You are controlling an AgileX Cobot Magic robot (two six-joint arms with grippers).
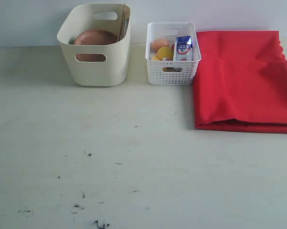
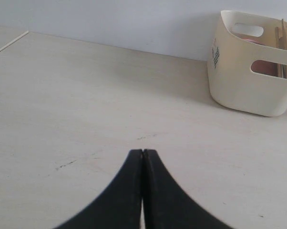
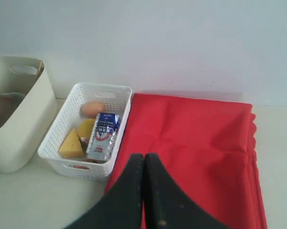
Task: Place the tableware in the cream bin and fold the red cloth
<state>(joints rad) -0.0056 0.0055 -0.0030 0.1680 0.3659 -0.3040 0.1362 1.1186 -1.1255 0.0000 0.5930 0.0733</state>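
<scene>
Tableware was found inside the cream bin [image 1: 98, 67] in the exterior view: you had the round brown wooden plate [image 1: 95, 37] leaning in it and the chopsticks [image 1: 122, 24] standing against its right wall. The white lattice basket [image 1: 172, 71] stood just beside the bin, holding an egg [image 1: 158, 44], a lemon [image 1: 164, 52] and a milk carton [image 1: 183, 47]. The red cloth [image 1: 241, 76] lay folded in layers on the desk [image 1: 134, 167], right of the basket. Neither arm showed in this view.

In the left wrist view, your left fingers [image 2: 127, 191] were pressed together, holding nothing, above bare desk. The cream bin stood well apart from them, with the chopsticks upright inside and the plate visible through the handle cut-out.

In the right wrist view, your right fingers [image 3: 127, 200] were likewise pressed together and empty, over the near edge of the red cloth. The basket, with egg, cheese [image 3: 70, 145] and carton, sat between cloth and bin.
</scene>
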